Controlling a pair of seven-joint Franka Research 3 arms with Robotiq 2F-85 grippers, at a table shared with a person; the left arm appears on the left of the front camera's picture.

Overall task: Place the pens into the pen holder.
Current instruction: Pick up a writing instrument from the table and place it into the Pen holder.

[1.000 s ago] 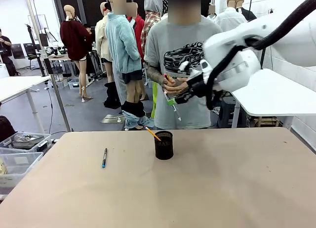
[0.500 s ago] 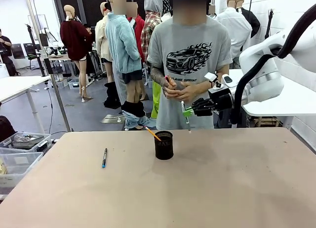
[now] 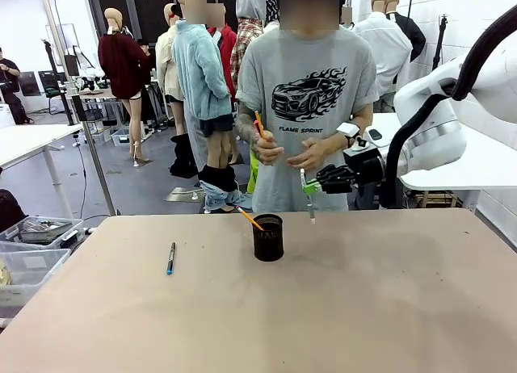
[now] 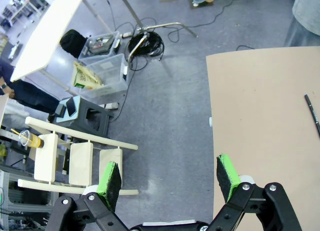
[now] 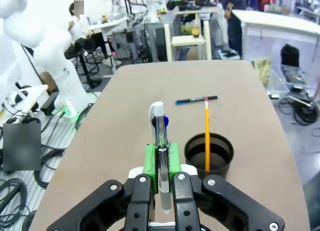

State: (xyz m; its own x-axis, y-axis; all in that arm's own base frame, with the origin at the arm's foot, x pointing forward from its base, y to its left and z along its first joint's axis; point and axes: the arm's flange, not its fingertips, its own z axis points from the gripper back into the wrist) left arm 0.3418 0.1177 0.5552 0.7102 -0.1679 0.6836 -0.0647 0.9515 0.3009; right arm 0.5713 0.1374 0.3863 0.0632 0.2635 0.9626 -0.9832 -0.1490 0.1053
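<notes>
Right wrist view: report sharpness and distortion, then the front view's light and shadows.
Right wrist view: the silver-white pen in the shut right gripper and the black cylindrical metal-mesh cup look sharp; the tan table narrows steeply, a wide-angle effect. Front view: even light, only a faint soft shadow by the cup, no glare.

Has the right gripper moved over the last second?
Yes. The right gripper, shut on the silver-white pen, has dropped lower and shifted to picture right, from above the pen holder to its upper right.
</notes>
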